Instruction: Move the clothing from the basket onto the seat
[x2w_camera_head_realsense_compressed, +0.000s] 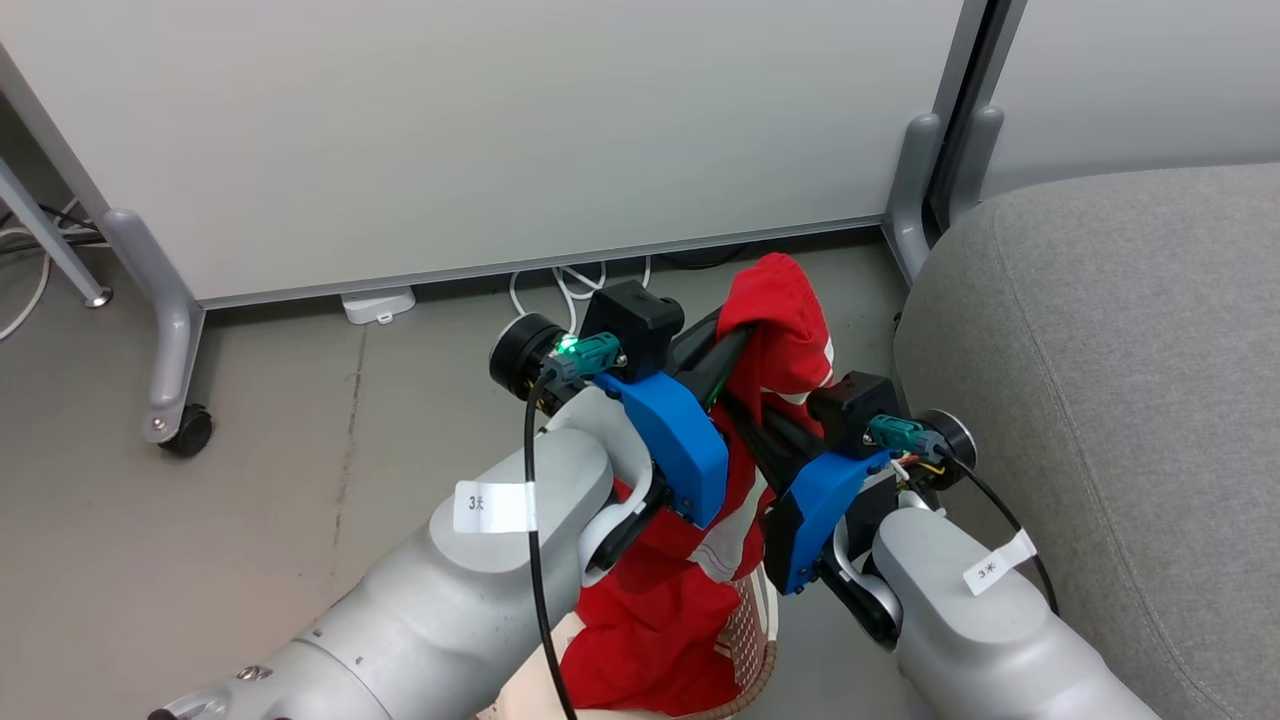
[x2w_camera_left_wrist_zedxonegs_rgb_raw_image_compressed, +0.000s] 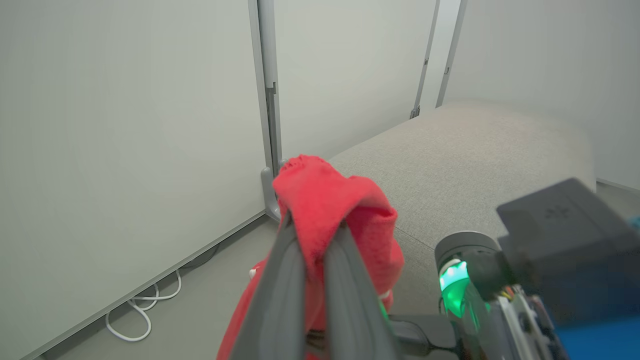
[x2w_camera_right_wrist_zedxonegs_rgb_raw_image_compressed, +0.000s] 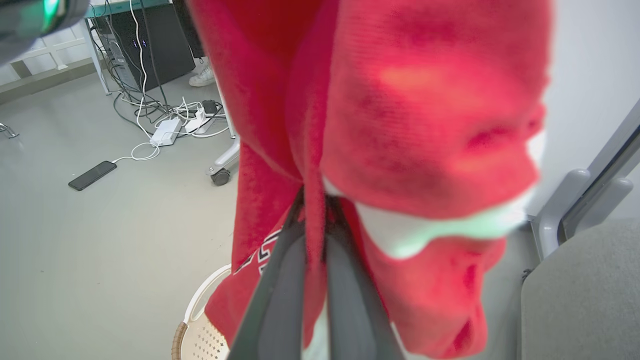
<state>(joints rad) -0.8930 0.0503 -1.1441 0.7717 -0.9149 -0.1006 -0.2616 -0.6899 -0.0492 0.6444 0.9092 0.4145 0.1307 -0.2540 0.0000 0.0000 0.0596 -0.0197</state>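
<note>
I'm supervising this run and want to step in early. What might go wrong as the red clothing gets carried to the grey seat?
1. The clothing hangs from the left gripper and right gripper, both shut on it, but its lower end lies in the basket; swinging toward the seat may drag or tip the basket.
2. Each gripper pinches only a thin fold near the top, so cloth may slip out.
3. The two grippers sit close together and may bump.

Open floor (x2w_camera_head_realsense_compressed: 280, 560) lies to the left. The sofa seat (x2w_camera_head_realsense_compressed: 1120, 400) rises close on the right (its broad top open). A partition (x2w_camera_head_realsense_compressed: 500, 130) walls off the way ahead; the red garment (x2w_camera_head_realsense_compressed: 790, 320) dangles in the middle.
</note>
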